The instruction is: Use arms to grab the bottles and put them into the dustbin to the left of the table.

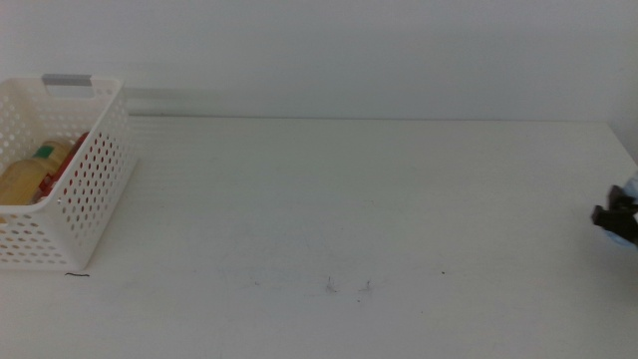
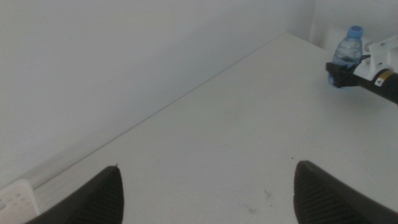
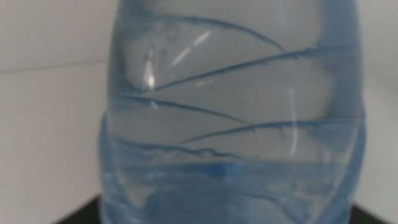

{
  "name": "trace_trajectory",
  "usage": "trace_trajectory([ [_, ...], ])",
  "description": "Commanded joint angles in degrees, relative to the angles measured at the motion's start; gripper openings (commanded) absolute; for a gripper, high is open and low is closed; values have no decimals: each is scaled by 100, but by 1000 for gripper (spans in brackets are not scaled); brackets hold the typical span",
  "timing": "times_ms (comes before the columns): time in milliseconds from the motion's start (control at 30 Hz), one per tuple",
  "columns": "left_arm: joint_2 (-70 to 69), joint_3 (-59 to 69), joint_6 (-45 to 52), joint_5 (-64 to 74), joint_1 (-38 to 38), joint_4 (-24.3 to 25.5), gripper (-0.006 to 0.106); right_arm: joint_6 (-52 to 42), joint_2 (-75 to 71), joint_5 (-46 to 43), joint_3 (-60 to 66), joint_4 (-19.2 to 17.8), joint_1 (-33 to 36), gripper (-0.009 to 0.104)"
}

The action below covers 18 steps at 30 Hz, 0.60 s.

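- White tabletop (image 1: 349, 199) fills the middle view, with a pale wall behind it and a few small dark marks toward six o'clock.
- The basket (image 1: 85, 194) is seen at nine o'clock at the table's edge; a yellow-liquid bottle (image 1: 30, 172) and a red can (image 1: 72, 155) already lie inside it.
- The water bottle (image 2: 348, 48), clear with a blue cap, is found at three o'clock in the middle view, upright in the left wrist view.
- The right gripper (image 1: 616, 214) is seen at the bottle, which fills the right wrist view; whether its jaws are clamped on the bottle cannot be told.
- The left gripper (image 2: 208, 190) is held above bare table, its jaws wide apart and nothing between them.
- A slip is judged likely if the smooth, ribbed plastic is squeezed too lightly, and a buckle if it is squeezed too hard.
- The bottle could be tipped and rolled off the near table edge if it is nudged before the grip is firm.
- The whole table must be crossed to the basket; the bottle could be lost in a handover, or knocked against the basket's rim if it is carried too low.
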Motion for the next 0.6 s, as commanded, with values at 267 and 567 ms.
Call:
trace_trajectory([
  [267, -12, 6, -30, -71, -5, -21, 94, 67, -707, 1671, -1258, 476, 2460, -2],
  [567, -12, 6, -30, -71, -5, -21, 94, -86, 818, 3236, -4108, -6, 4125, -3],
])
